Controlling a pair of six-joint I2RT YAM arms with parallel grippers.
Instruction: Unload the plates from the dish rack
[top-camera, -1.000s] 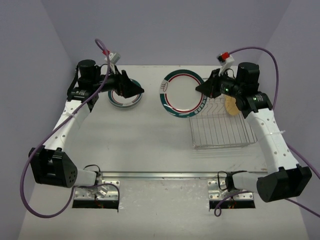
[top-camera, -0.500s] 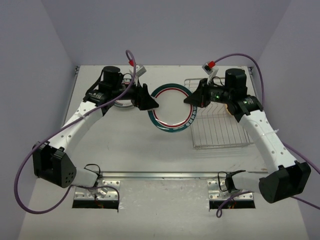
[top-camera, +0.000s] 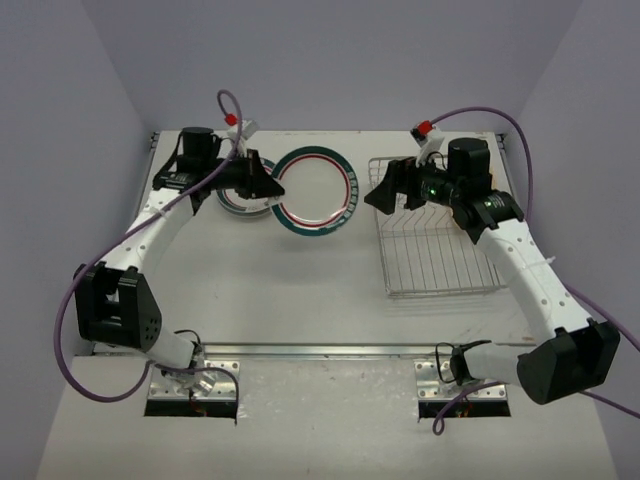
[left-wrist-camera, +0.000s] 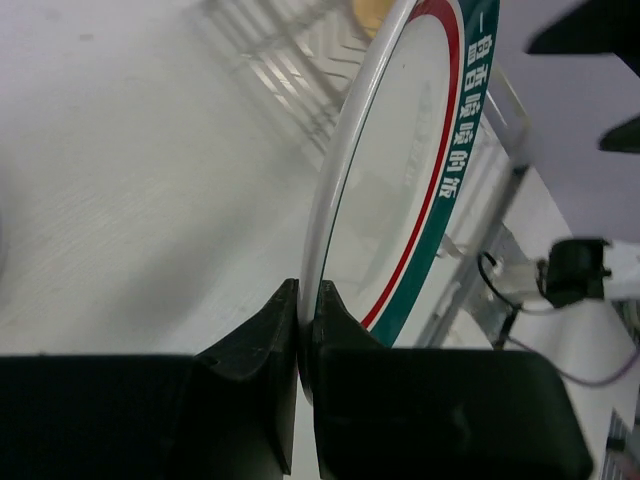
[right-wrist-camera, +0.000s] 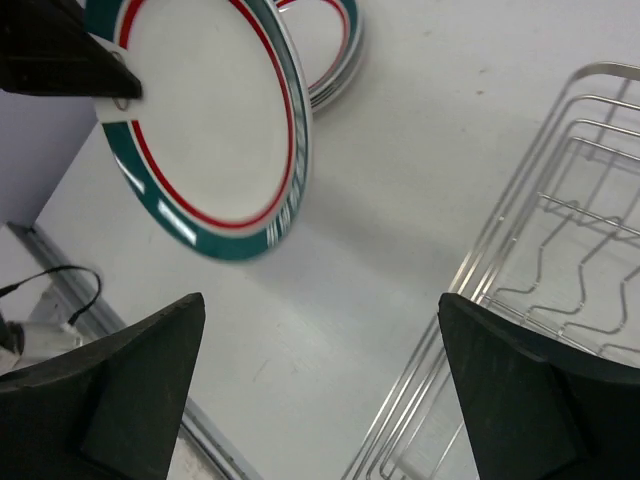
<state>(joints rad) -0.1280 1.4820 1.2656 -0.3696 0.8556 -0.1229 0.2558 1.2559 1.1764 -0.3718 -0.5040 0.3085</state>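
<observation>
My left gripper (top-camera: 274, 186) (left-wrist-camera: 308, 302) is shut on the rim of a white plate (top-camera: 316, 190) (left-wrist-camera: 400, 180) with green and red rings, holding it tilted above the table. Just left of it lies a stack of ringed plates (top-camera: 238, 203) (right-wrist-camera: 338, 45), partly hidden by the left arm. My right gripper (top-camera: 384, 194) (right-wrist-camera: 320, 300) stands open and empty at the left edge of the dish rack (top-camera: 440, 250) (right-wrist-camera: 560, 250), apart from the held plate (right-wrist-camera: 205, 130). A bit of tan-yellow plate (left-wrist-camera: 372, 12) shows in the rack in the left wrist view.
Purple cables loop from both wrists above the table. A metal rail (top-camera: 330, 350) runs along the near edge between the arm bases. Walls close the table in at the back and on both sides.
The plate passed from my right gripper to my left. The left shut on its rim and carried it left toward the stack. The right opened and stayed almost where it was.
</observation>
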